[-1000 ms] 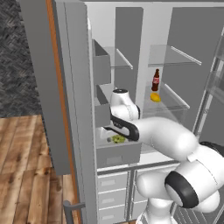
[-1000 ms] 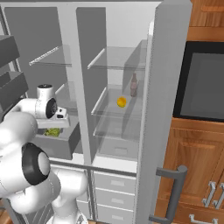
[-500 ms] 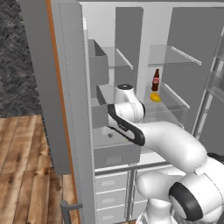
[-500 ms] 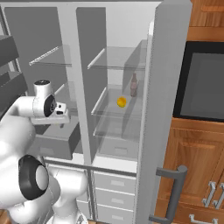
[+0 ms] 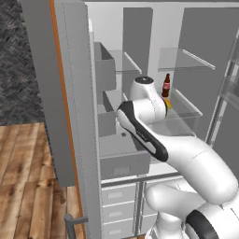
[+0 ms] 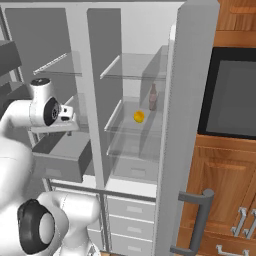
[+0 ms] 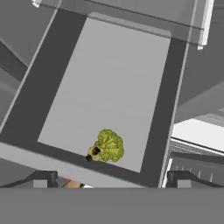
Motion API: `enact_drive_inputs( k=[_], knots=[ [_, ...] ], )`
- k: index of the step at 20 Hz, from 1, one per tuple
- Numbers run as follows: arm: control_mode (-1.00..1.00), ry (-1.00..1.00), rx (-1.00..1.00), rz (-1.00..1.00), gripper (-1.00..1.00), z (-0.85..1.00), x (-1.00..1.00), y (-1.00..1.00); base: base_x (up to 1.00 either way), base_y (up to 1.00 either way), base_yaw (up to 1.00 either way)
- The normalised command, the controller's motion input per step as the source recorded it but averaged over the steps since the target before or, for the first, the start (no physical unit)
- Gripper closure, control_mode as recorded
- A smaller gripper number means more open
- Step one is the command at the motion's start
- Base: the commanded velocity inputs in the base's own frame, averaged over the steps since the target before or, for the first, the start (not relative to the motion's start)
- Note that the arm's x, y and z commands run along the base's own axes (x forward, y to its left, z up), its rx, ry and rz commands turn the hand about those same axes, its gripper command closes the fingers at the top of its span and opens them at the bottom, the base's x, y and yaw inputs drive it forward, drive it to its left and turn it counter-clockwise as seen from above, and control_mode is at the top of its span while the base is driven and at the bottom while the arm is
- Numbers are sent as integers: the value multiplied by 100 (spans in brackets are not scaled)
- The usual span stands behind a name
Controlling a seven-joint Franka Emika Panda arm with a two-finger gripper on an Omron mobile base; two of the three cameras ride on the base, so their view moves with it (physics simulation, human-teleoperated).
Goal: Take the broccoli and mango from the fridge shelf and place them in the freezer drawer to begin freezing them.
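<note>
Broccoli (image 7: pixel 108 145) lies released on the freezer drawer (image 7: pixel 105 87) floor against one wall near a corner, the gripper (image 7: pixel 112 178) above it with jaws spread wide and empty; next, reach for the mango (image 6: pixel 139 116) beside the bottle (image 6: pixel 153 97) on the fridge shelf (image 6: pixel 120 131).

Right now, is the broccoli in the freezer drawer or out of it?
In. The hand view shows the broccoli lying on the floor of the pulled-out freezer drawer, near one wall, free of the open gripper above it.
</note>
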Motion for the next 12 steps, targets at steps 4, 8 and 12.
enact_drive_inputs(
  k=[4,8,12],
  knots=[
    [-100,-9,0,0,-100,67,-17,-57,0,0,0],
    [-100,-10,0,0,-100,60,-2,-94,0,0,0],
    [-100,-6,0,-1,-100,29,0,-100,0,0,0]
  ],
)
